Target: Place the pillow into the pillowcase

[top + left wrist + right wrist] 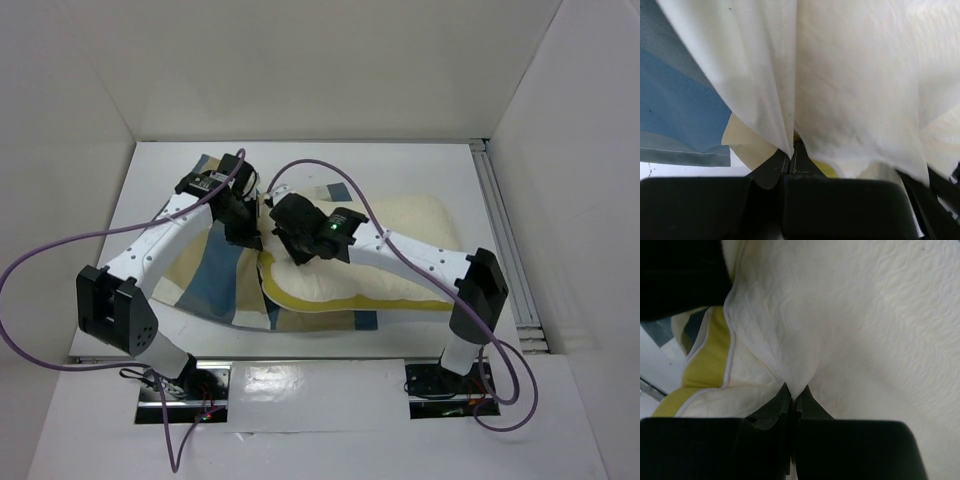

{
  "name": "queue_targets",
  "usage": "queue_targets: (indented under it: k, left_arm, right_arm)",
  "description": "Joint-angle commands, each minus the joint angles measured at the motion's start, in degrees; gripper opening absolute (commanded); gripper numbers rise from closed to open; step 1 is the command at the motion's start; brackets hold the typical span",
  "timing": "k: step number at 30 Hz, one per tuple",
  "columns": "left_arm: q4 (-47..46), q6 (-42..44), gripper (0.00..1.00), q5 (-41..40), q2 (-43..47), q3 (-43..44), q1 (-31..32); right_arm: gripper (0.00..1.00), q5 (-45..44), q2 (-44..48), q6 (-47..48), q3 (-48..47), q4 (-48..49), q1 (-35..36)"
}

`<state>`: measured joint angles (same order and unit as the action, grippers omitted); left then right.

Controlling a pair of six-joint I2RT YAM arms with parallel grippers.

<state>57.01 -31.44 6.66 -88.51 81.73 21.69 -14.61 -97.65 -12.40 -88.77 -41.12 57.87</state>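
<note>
Insertion step: left gripper point(790, 156) clamps a pillowcase point(680, 110) fold beside the yellow edge of the pillow point(880, 315); right gripper point(795, 401) pinches the pillow there (both shut tight). Next: feed pillow into the mouth.

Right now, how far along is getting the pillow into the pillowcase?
Early. Done: both grips are set. In hand: the right claw pinches the pillow near its yellow edge; the left claw pinches smooth white cloth, apparently the pillowcase. Left: the pillow lies in plain view outside the case, so insertion remains.
</note>
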Motion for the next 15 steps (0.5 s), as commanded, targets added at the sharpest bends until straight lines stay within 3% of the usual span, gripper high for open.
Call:
queue_targets:
  k: [1, 13, 15]
  left_arm:
    - [1.79, 0.77, 0.00, 3.28, 2.46, -0.26, 0.72]
    - [3.37, 1.29, 0.00, 4.51, 2.46, -0.26, 0.72]
    - [3.37, 1.29, 0.00, 3.98, 2.46, -0.79, 0.72]
  right_arm:
    - [0.00, -5.17, -2.81, -1.57, -3.69, 4.56, -4.77]
    - [0.00, -7.90, -11.16, -9.04, 0.35, 15.10, -6.63]
    - [0.22, -6.31, -10.38, -9.57, 0.35, 16.24, -6.63]
